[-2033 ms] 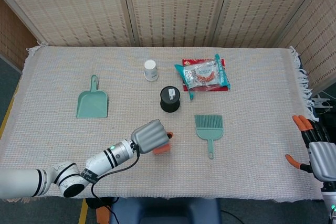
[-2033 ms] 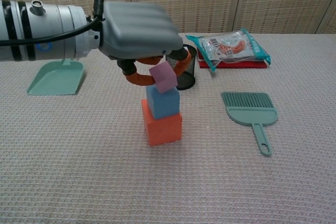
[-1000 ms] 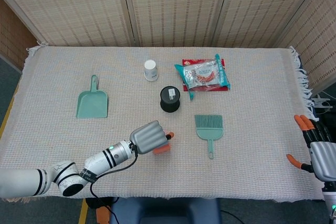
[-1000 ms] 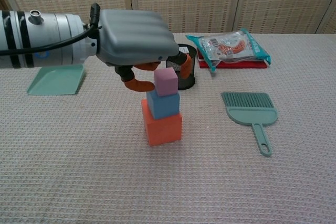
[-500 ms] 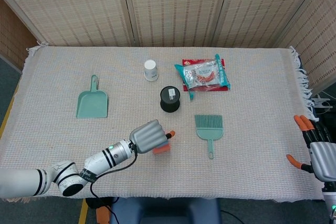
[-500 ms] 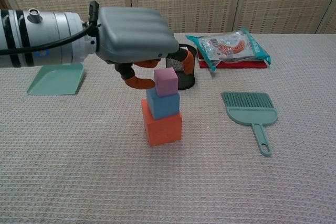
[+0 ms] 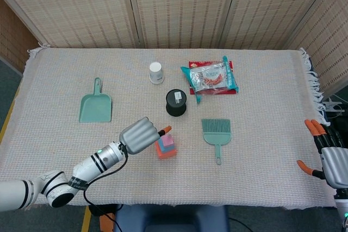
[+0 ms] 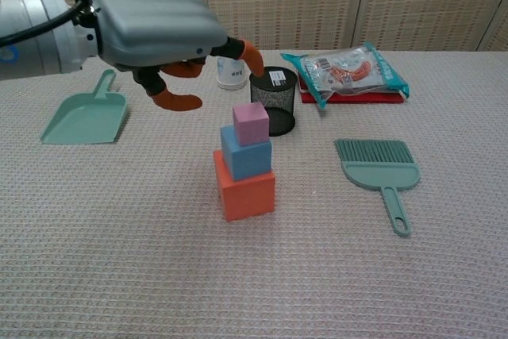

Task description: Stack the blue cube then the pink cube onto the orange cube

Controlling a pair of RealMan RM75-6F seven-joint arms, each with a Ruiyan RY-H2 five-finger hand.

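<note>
The pink cube sits on the blue cube, which sits on the orange cube; seen from the head view the stack shows as pink cube over blue cube over orange cube. My left hand hovers up and to the left of the stack, open, fingers spread, touching nothing; in the head view the left hand lies just left of the cubes. My right hand rests open at the table's right edge, far from the cubes.
A black mesh cup stands just behind the stack. A teal brush lies to the right, a teal dustpan to the left. A snack packet and a white cup are further back.
My left hand has let go of the pink cube, which now rests on the blue cube. The hand has lifted and drawn back to the left.
</note>
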